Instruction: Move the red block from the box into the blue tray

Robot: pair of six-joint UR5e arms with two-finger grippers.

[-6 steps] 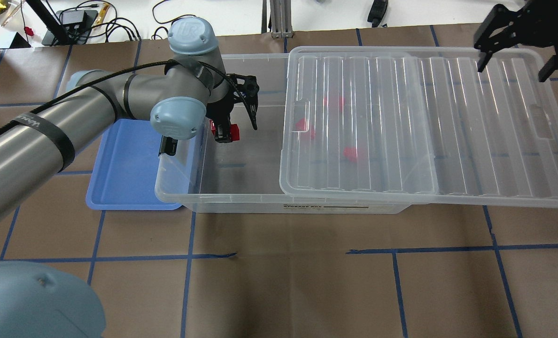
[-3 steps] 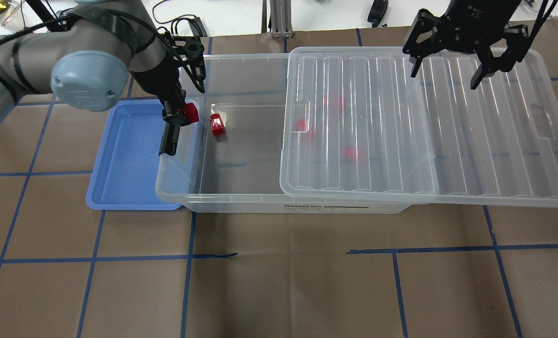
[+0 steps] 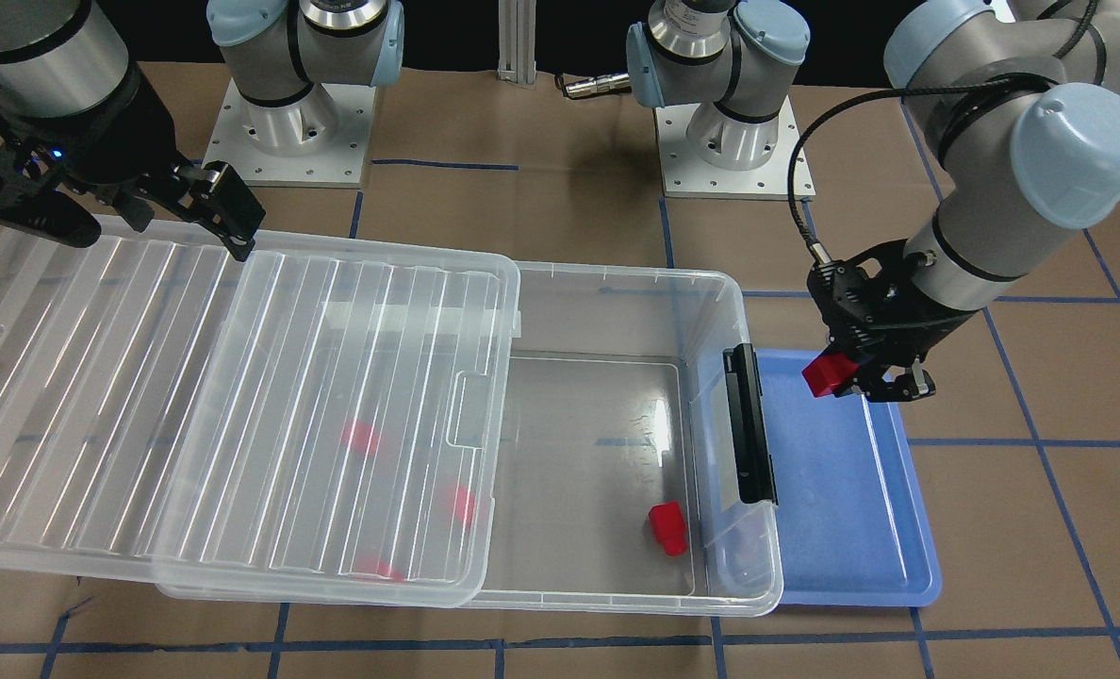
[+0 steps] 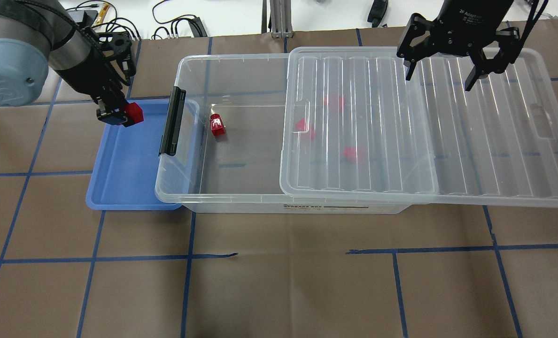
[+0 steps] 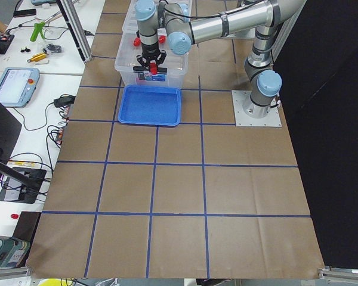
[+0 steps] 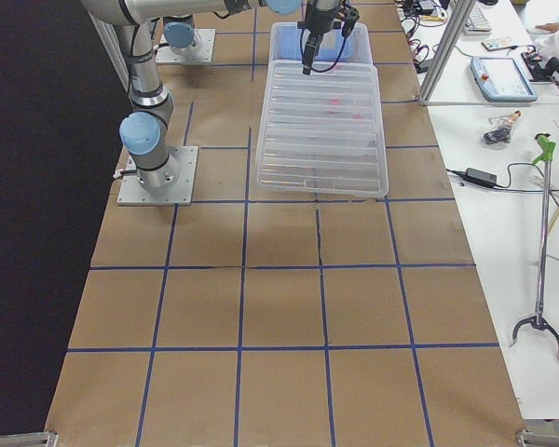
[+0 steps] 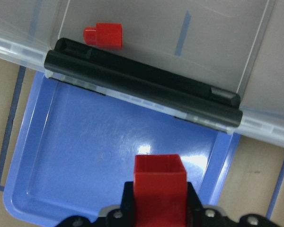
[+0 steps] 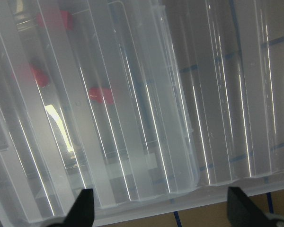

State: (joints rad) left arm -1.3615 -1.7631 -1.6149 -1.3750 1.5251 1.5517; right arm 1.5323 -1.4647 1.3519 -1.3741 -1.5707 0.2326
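My left gripper [image 4: 119, 115] is shut on a red block [image 4: 134, 112] and holds it above the far end of the blue tray [image 4: 119, 180]. The wrist view shows the red block [image 7: 160, 182] between the fingers, over the blue tray [image 7: 80, 156]. The front view shows the red block [image 3: 825, 373] in the left gripper [image 3: 852, 379]. The box [image 4: 241, 203] stands right of the tray with its lid [image 4: 448, 141] slid partly aside. My right gripper [image 4: 438, 80] is open and empty above the lid.
A red block with a pale shiny face [image 4: 217, 126] lies in the box's open part near the black latch [image 4: 167, 122]. Three more red blocks [image 4: 352, 153] show blurred under the lid. The box's latch end overhangs the tray's right side.
My left gripper has carried the red block leftward out of the box, past the latch end, to over the tray. My right gripper has moved left, to over the lid.
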